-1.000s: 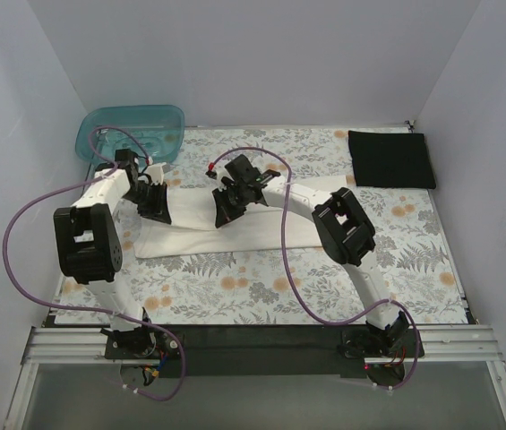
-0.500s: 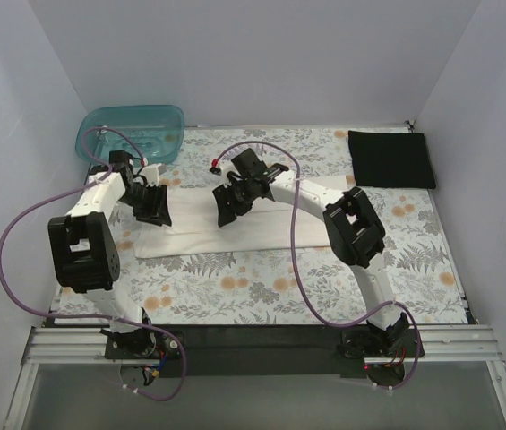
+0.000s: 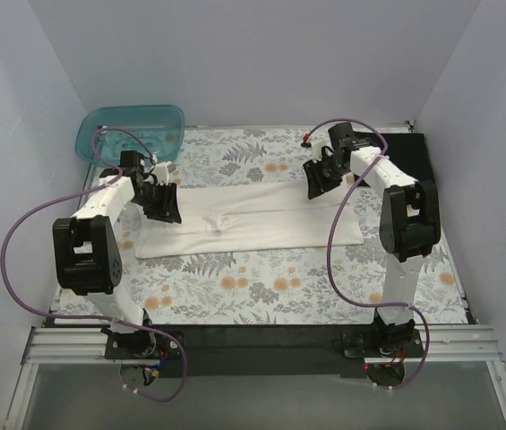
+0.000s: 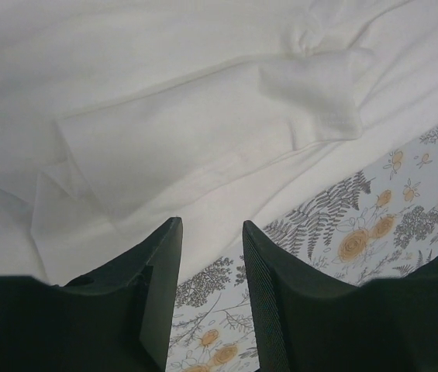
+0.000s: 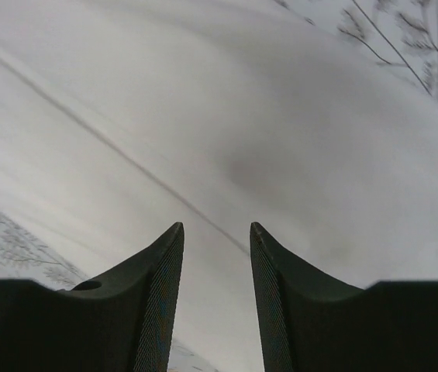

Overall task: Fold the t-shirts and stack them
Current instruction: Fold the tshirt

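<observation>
Folding the cream t-shirt (image 3: 253,219) looked half done: long band across the counter (image 3: 235,291), left jaws and right jaws narrowly parted, empty, above its ends; next move probably needed both ends pinched, folded crosswise.

A translucent teal tub (image 3: 158,121) is seen at the far left corner of the table, close to the plain white back wall (image 3: 261,54), with its near side overlapping the corner of a floral cloth (image 3: 261,287). The cloth, pale with grey fern sprays and orange blossoms, is spread flat over the tabletop. Its ferns and orange flowers are shown sharply at the lower right of the left wrist view, and only blurred at the corners of the right wrist view. A black strip (image 3: 261,339) is laid along the cloth's near edge, and silver rails (image 3: 261,365) are fixed just in front of it
</observation>
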`<control>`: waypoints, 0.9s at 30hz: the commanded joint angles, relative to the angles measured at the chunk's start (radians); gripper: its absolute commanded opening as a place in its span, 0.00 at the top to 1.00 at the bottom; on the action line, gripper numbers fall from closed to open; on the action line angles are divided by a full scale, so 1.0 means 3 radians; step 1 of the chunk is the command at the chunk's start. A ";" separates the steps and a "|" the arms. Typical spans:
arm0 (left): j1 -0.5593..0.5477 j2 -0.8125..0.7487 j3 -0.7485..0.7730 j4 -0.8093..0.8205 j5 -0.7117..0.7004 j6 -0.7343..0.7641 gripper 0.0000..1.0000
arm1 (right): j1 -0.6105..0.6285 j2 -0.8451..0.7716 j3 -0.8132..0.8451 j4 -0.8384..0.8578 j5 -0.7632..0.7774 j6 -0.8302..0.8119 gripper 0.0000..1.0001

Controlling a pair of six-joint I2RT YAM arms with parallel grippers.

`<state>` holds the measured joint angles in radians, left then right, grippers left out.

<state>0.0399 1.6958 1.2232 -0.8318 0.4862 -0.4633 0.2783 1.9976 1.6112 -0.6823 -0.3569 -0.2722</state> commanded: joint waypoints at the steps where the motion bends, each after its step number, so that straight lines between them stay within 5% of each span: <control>1: -0.0051 0.0002 -0.0063 0.0216 -0.0117 -0.0133 0.64 | -0.0185 0.0172 0.0177 -0.0246 0.0233 -0.0299 0.54; 8: -0.0072 0.0140 -0.0125 0.0303 -0.0286 -0.0235 0.63 | -0.0268 0.0535 0.0377 -0.0323 0.0494 -0.0386 0.53; 15: -0.0072 0.0171 -0.0176 0.0318 -0.0342 -0.0220 0.63 | -0.0304 0.0342 0.0295 -0.0430 0.0499 -0.0550 0.49; 27: -0.0087 0.0151 0.0141 0.0226 -0.0092 -0.0010 0.62 | -0.0386 0.0188 0.0412 -0.0840 0.0642 -0.1577 0.45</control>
<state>0.0204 1.7599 1.2022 -0.7662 0.4126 -0.4953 0.1673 2.0968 1.6985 -0.8822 -0.1875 -0.6239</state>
